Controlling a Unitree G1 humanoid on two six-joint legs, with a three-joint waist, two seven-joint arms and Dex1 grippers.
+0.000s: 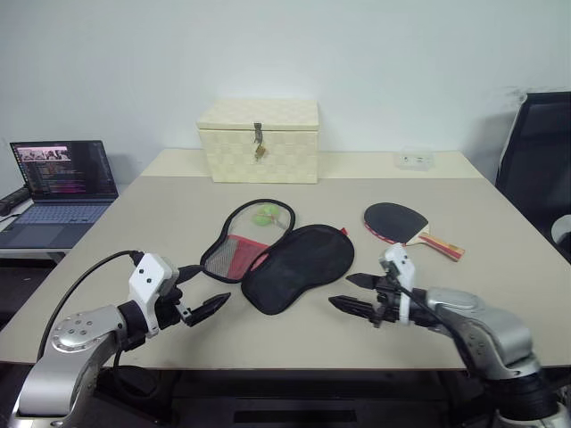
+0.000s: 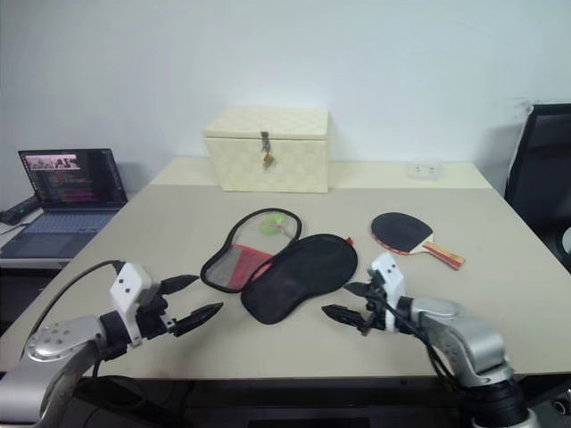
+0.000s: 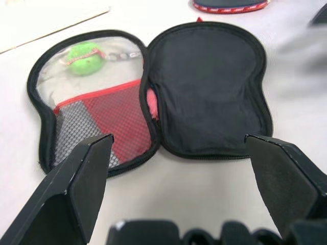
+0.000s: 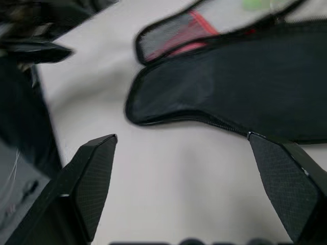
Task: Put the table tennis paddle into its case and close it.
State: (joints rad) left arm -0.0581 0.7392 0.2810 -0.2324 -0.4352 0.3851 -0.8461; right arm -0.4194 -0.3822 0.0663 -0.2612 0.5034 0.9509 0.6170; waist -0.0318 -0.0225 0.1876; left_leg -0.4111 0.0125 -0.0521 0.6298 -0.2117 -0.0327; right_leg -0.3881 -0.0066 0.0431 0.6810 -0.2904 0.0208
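The case (image 1: 285, 259) lies unzipped and spread flat in the middle of the table, its black half (image 3: 207, 92) toward the right and its red mesh half (image 3: 102, 120) toward the left, with a green round charm (image 1: 265, 216) resting in the far part of the mesh half. The table tennis paddle (image 1: 397, 221) rests black face up to the right of the case, handle (image 1: 442, 244) pointing right. My left gripper (image 1: 203, 290) hovers open just left of the case. My right gripper (image 1: 355, 292) hovers open just right of it, empty.
A cream latched box (image 1: 259, 140) stands at the back of the table (image 1: 500, 267). A small white socket block (image 1: 414, 158) lies at the back right. An open laptop (image 1: 58, 192) sits on a lower surface to the left, and a black chair (image 1: 540, 152) stands at the right.
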